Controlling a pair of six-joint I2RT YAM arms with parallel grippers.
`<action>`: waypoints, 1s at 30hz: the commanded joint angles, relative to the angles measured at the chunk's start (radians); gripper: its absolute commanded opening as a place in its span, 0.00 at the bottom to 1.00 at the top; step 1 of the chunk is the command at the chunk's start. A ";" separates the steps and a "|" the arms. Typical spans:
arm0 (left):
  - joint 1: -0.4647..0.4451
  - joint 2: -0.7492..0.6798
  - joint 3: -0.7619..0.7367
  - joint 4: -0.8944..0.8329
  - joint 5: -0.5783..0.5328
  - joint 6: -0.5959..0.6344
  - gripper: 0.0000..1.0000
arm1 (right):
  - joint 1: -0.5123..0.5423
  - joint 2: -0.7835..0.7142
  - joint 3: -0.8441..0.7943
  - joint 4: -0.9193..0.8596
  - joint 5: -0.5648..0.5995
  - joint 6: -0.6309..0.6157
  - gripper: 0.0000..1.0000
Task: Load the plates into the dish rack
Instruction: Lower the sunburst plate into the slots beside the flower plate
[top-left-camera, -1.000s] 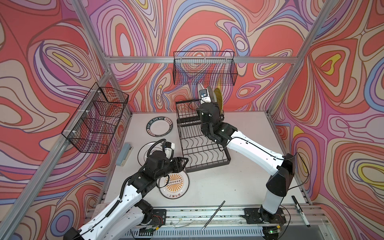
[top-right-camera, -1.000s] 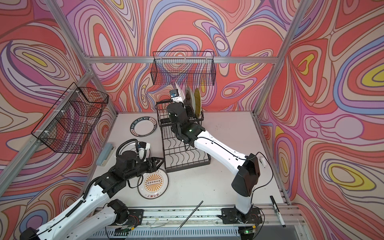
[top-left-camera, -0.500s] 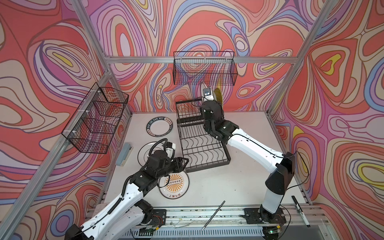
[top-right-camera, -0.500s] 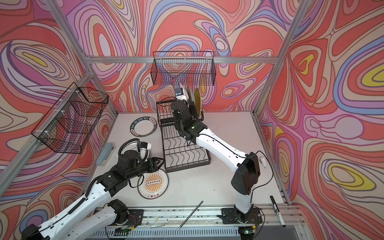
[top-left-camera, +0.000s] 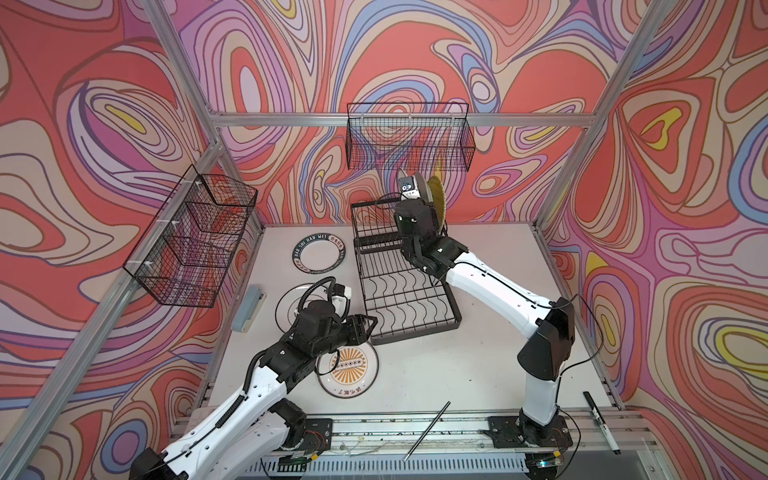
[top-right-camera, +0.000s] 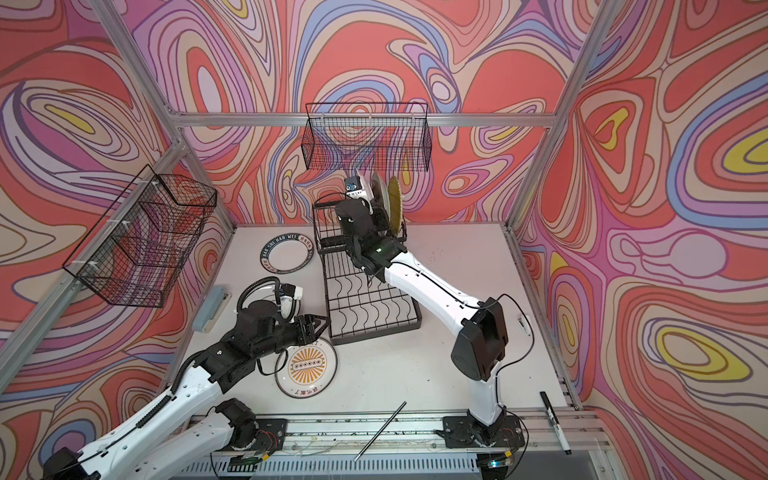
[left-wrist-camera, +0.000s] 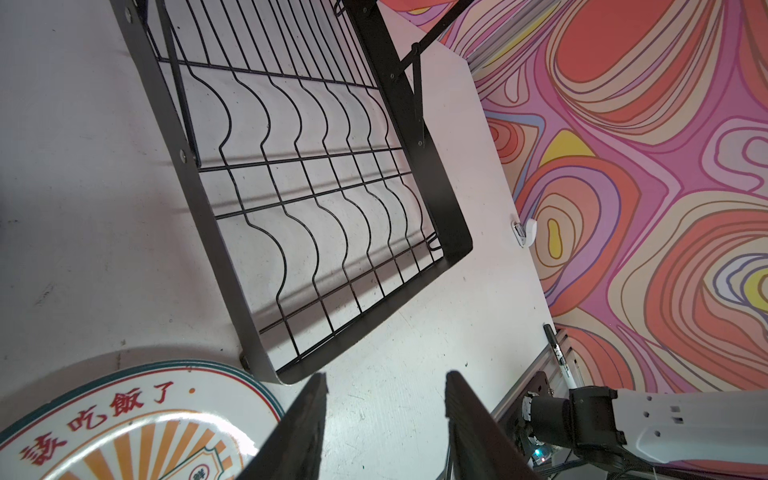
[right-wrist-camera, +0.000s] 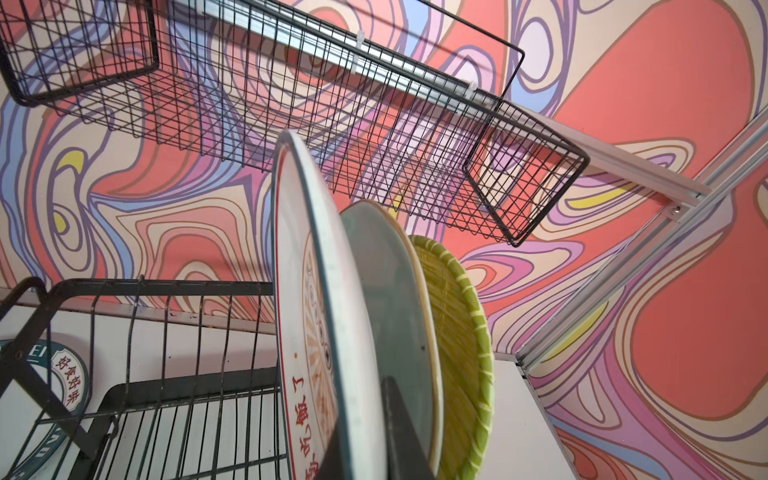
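Off the dish rack's (top-left-camera: 415, 330) ten o'clock corner, the lettered-rim plate (top-left-camera: 319, 258) lies flat. At its seven o'clock my left gripper (left-wrist-camera: 386, 382) hovers, jaws apart and empty, just beside a flat sunburst plate (top-left-camera: 348, 370). At the rack's twelve o'clock my right gripper (right-wrist-camera: 365, 424) is clamped on a second sunburst plate (right-wrist-camera: 316, 332), upright at the upper tier beside the pale green plate (right-wrist-camera: 382, 270) and yellow plate (right-wrist-camera: 457, 332).
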 joint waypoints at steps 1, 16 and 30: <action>-0.004 -0.002 0.023 -0.024 -0.011 0.017 0.49 | 0.002 0.006 0.057 0.039 -0.011 0.007 0.00; -0.003 -0.008 0.021 -0.028 -0.013 0.017 0.49 | 0.003 0.010 0.066 0.027 0.016 0.017 0.00; -0.003 -0.030 0.019 -0.051 -0.025 0.024 0.49 | 0.002 0.038 0.056 0.004 0.035 0.072 0.00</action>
